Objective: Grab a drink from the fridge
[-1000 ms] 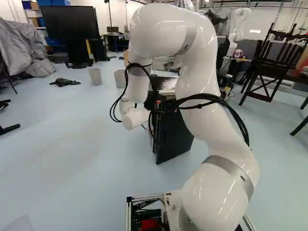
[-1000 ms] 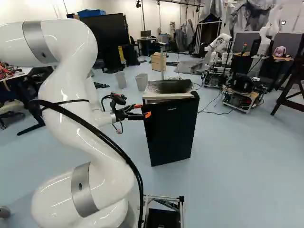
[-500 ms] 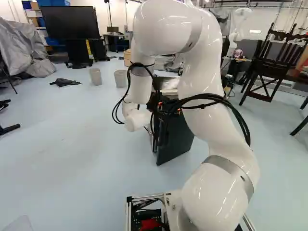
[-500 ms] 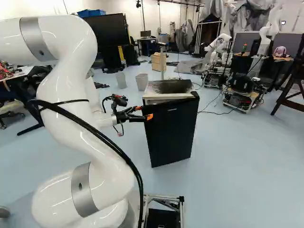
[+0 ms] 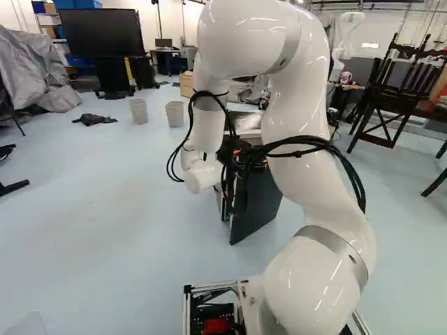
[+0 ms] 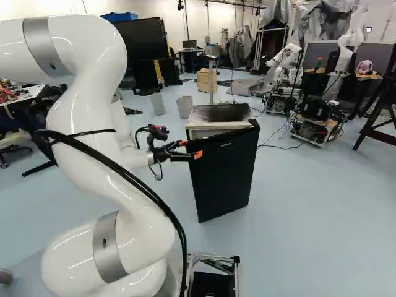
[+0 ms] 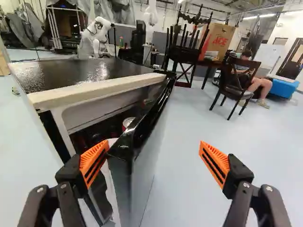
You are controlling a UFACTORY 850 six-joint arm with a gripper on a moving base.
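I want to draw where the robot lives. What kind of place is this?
Probably a robotics lab: there's a shiny white robot arm, another white robot on a wheeled cart, and grey plastic sheets draped over equipment.

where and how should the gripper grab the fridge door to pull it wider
Probably best by the free upright edge of the door, near its top corner, coming edge-on with one finger inside and one outside. The door stands ajar, that edge clear of the fridge body, and the open gripper straddles it.
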